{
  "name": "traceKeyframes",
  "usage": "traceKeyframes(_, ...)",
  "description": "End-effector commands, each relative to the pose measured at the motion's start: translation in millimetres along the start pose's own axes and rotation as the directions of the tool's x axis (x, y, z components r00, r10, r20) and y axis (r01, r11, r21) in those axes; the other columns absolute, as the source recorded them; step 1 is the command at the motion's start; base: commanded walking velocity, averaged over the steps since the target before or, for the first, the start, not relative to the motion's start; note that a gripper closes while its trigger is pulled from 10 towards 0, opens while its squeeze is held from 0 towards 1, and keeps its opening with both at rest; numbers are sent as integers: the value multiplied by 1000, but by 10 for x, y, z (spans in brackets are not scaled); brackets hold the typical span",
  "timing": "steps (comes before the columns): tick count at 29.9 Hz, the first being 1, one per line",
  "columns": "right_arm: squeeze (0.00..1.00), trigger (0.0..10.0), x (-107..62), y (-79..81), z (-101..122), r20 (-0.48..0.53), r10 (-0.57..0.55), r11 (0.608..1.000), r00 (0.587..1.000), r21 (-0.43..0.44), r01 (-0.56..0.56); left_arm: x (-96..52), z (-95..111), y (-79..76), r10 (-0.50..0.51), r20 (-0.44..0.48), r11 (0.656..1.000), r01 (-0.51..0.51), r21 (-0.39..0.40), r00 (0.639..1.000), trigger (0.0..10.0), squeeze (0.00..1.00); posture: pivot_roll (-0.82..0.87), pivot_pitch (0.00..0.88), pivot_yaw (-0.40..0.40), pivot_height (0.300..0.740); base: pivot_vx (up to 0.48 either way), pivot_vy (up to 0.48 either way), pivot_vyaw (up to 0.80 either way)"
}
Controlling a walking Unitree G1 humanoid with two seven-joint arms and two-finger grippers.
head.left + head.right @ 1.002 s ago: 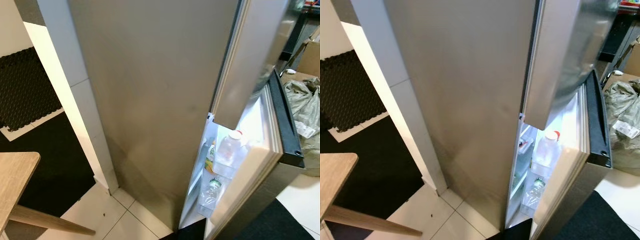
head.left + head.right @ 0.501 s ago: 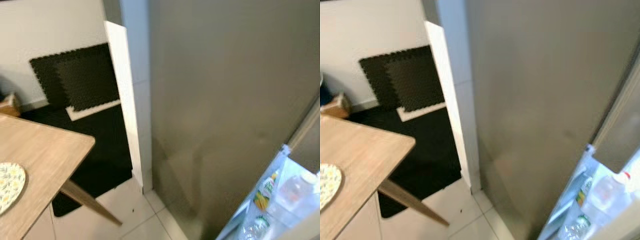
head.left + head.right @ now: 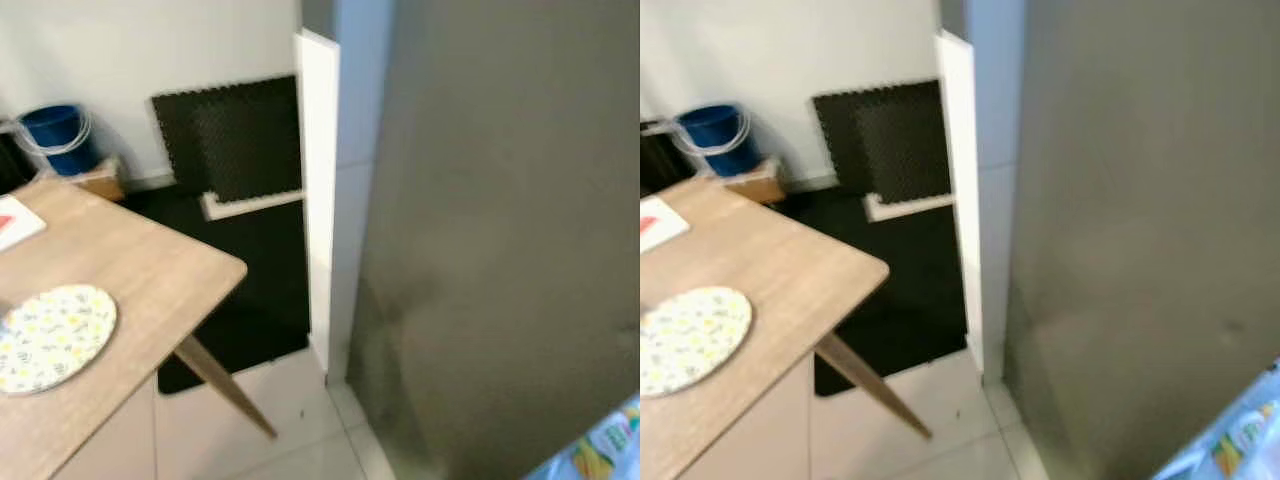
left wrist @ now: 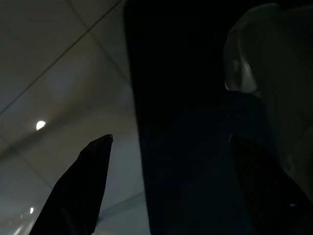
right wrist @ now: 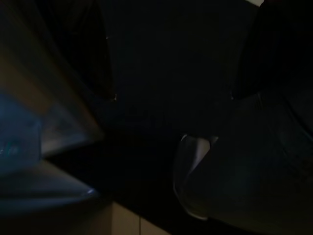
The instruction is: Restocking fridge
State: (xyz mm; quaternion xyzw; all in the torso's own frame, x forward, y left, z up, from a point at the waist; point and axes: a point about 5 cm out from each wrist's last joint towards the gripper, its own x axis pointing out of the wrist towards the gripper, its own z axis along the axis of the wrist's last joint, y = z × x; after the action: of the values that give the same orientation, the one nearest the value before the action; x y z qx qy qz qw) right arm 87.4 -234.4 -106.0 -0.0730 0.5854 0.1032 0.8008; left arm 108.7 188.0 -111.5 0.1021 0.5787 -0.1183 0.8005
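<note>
Wooden table (image 3: 130,290) at lower left carries a patterned plate (image 3: 50,335), nothing on it; a blue bucket (image 3: 52,128) sits upper left by the wall. Steel fridge (image 3: 510,240) covers the right half, and a sliver of its lit interior with a yellow-green pack (image 3: 610,450) shows at bottom right. Left gripper (image 4: 171,191) and right gripper (image 5: 171,73) hang spread apart in dark wrist views, grasping nothing

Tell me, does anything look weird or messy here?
A little. A black foam mat stands propped against the wall instead of lying flat, and a blue bucket sits on a box in the corner. The flowered plate lies neatly on the wooden table. I see no spills or breakage.
</note>
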Motion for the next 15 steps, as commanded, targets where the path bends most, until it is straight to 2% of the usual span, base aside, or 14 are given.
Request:
traceKeyframes(1, 0, 10000, 50, 195, 22, 12, 70, 998, 997, 3, -70, 13, -92, -161, -56, -36, 998, 57, 7, 998, 10000, 0, -42, 58, 25, 740, 0, 0, 738)
traceKeyframes(15, 0, 10000, 50, 193, 27, 16, 70, 998, 997, 2, -70, 13, -83, -153, -57, -34, 998, 58, 13, 998, 10000, 0, -45, 55, 29, 740, 0, 0, 738)
